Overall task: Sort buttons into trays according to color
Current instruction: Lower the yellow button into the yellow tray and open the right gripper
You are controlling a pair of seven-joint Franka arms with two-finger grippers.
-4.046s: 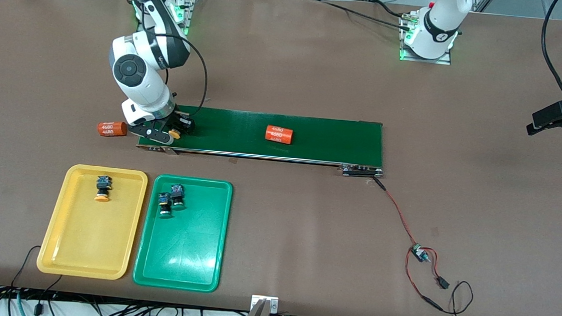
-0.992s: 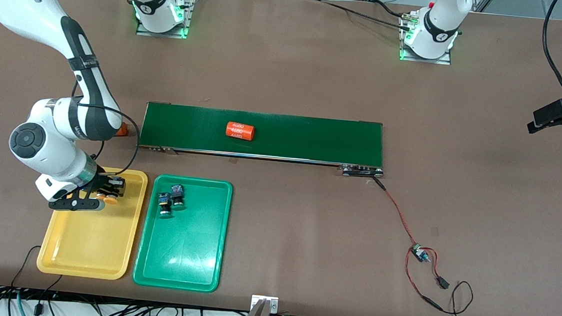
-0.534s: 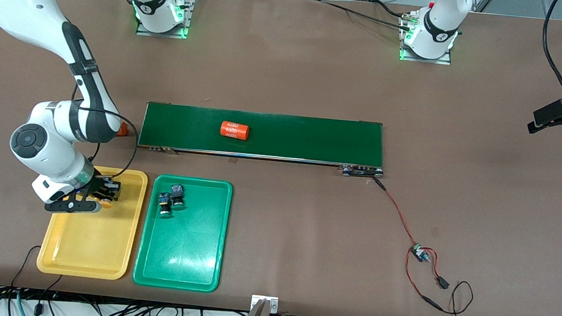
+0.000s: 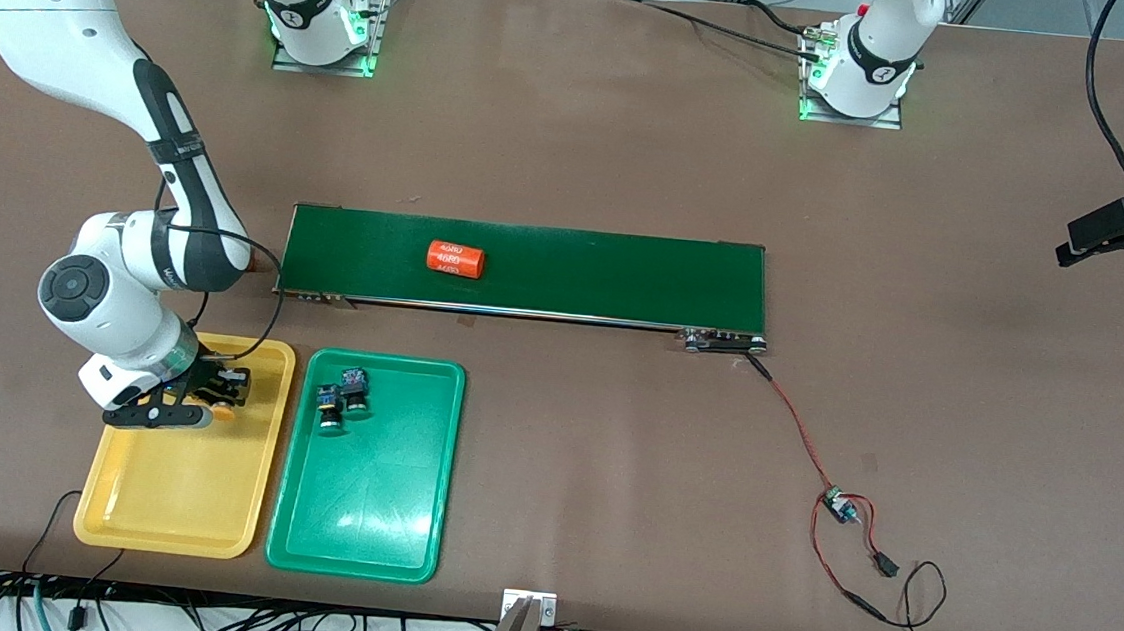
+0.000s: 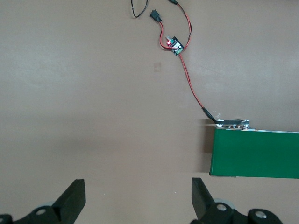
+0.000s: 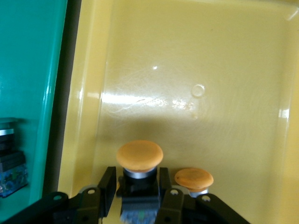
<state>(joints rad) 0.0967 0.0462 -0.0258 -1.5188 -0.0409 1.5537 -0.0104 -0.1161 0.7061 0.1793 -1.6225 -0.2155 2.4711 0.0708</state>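
Button [image 6: 139,168] with yellow-orange cap, rigid and light, I'm releasing from right pincer [image 6: 136,193] over yellow tray [image 4: 175,486]; left pincer [image 5: 138,203] is waiting, fingers apart.

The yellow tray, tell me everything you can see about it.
The yellow tray is shallow, rectangular, round-cornered glossy plastic, flat on the table beside the green tray, toward the right arm's end. Two orange-capped buttons sit in its end farther from the front camera, one between the right end effector fingers; the rest is bare.
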